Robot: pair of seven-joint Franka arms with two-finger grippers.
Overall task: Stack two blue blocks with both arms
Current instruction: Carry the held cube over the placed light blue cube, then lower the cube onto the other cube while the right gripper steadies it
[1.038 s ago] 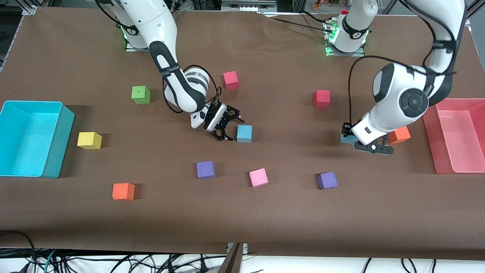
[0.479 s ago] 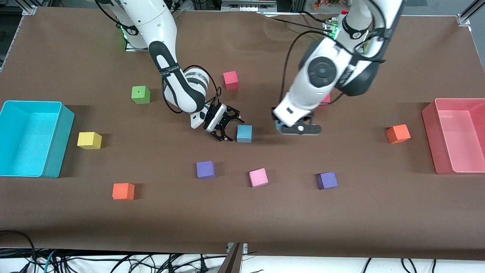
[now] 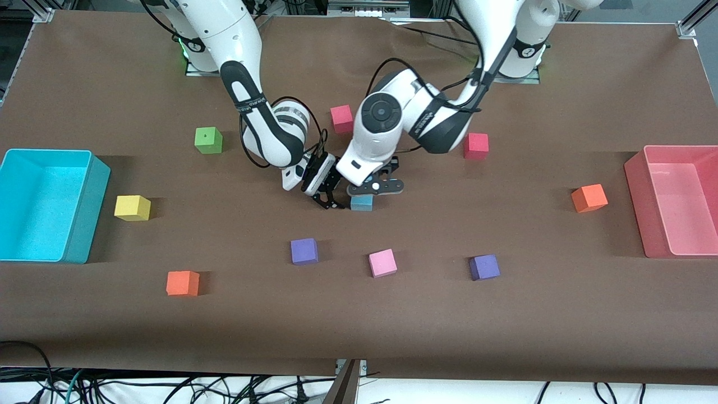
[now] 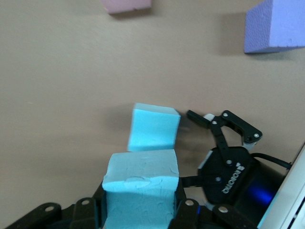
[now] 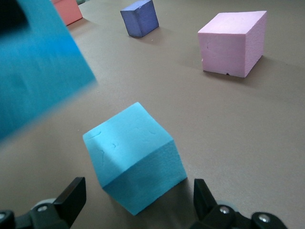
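A brown table (image 3: pixel 505 314) holds scattered foam cubes, with open cloth all around the centre. The left gripper (image 3: pixel 374 187), clamped on one blue block (image 4: pixel 141 185), hangs just above the second blue block (image 3: pixel 362 203), which sits mid-table, likely lining up to stack. The right gripper (image 3: pixel 328 197), fingers spread, waits low beside that resting block toward the right arm's end, seemingly ready to steady it. The two grippers nearly touch, leaving little room.
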